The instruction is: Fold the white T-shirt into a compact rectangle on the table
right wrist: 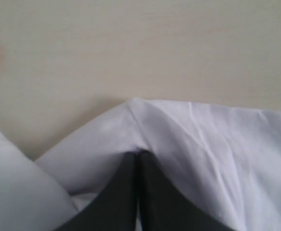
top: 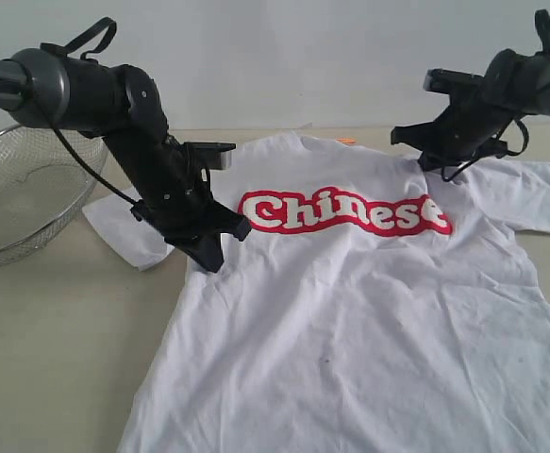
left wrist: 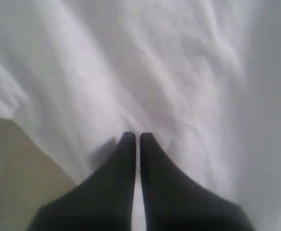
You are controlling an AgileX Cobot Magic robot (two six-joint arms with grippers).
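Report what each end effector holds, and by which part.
Both pinch the white T-shirt: left end effector seemingly near the sleeve's underarm, right end effector at the shoulder edge.

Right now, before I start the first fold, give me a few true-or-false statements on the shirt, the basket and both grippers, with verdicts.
1. The white T-shirt lies spread out on the table, lettering up. True.
2. The left gripper and the right gripper stand wide open. False: both are shut.
3. A wire mesh basket sits on the table, off the shirt. True.
4. The left gripper is over the hem. False: it is up by the sleeve, at chest height.
5. The chest lettering is blue. False: it is red.
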